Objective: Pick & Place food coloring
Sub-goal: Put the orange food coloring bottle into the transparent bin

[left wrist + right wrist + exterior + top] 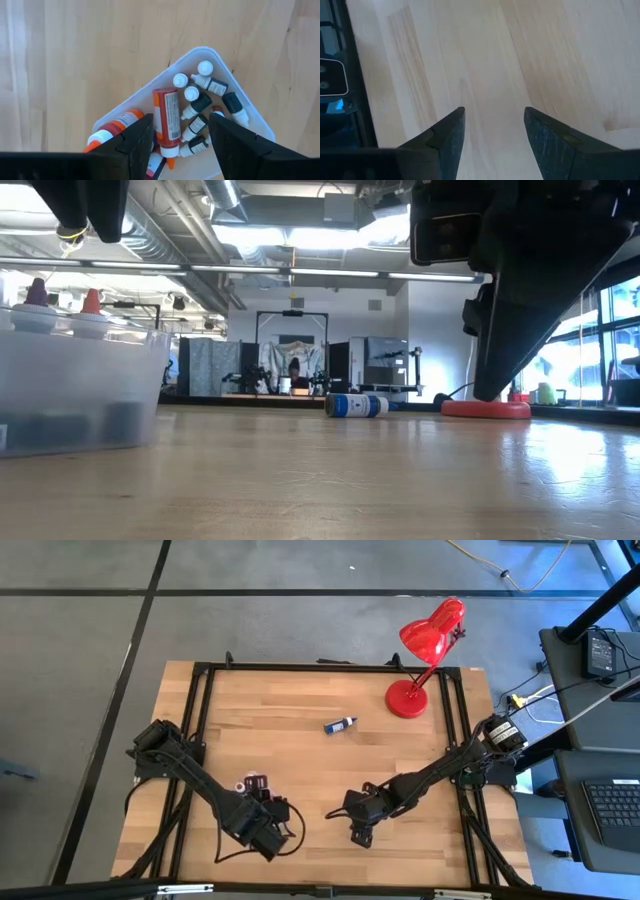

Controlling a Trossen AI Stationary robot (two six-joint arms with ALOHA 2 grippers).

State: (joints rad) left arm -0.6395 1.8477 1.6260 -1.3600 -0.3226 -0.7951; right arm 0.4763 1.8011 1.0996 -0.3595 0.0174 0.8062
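High view: lone blue food coloring bottle (340,724) lies long axis 2-to-8 o'clock, at 12 o'clock from the nearer, open, empty right hand (360,836); left hand (268,840) open, empty over the tray (215,55)

Light: bright and even over my table (300,740); ceiling strips (290,270) glow in the low view.
Glare: windows (600,350) wash out the right; sheen on wood.
Focus: my near arm (540,270) a dark silhouette.

Left gripper (177,142) points straight down, fingers apart and empty; right gripper (492,142) hovers low beside it, fingers likewise spread, nothing held.
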